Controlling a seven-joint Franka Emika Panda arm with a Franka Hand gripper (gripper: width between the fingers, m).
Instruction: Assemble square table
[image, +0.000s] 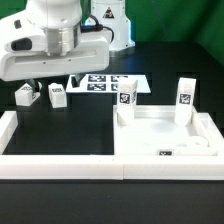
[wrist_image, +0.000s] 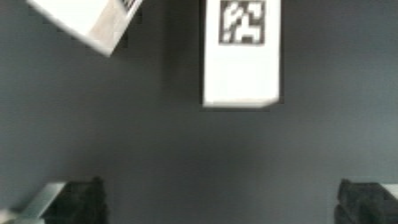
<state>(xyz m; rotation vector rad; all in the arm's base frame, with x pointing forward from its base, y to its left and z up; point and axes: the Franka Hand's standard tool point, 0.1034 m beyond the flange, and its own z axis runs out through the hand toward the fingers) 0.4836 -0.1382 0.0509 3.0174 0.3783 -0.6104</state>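
The square table's white tray-like top (image: 150, 132) lies at the exterior view's right, a small tag on its front rim. Two tagged white legs stand upright at its far corners, one (image: 127, 100) on the left and one (image: 185, 97) on the right. Two more legs (image: 57, 95) (image: 25, 96) lie loose on the black table at the left. My gripper (image: 40, 84) hangs over them, open. In the wrist view a tagged leg (wrist_image: 242, 55) lies ahead of the gripper (wrist_image: 221, 203), and another leg (wrist_image: 89, 20) shows at the corner. Nothing is between the fingers (wrist_image: 71, 200).
The marker board (image: 105, 82) lies flat behind the loose legs. White border rails (image: 60, 165) run along the front and left edges of the black table. My arm's white base with a sticker (image: 108, 20) rises at the back.
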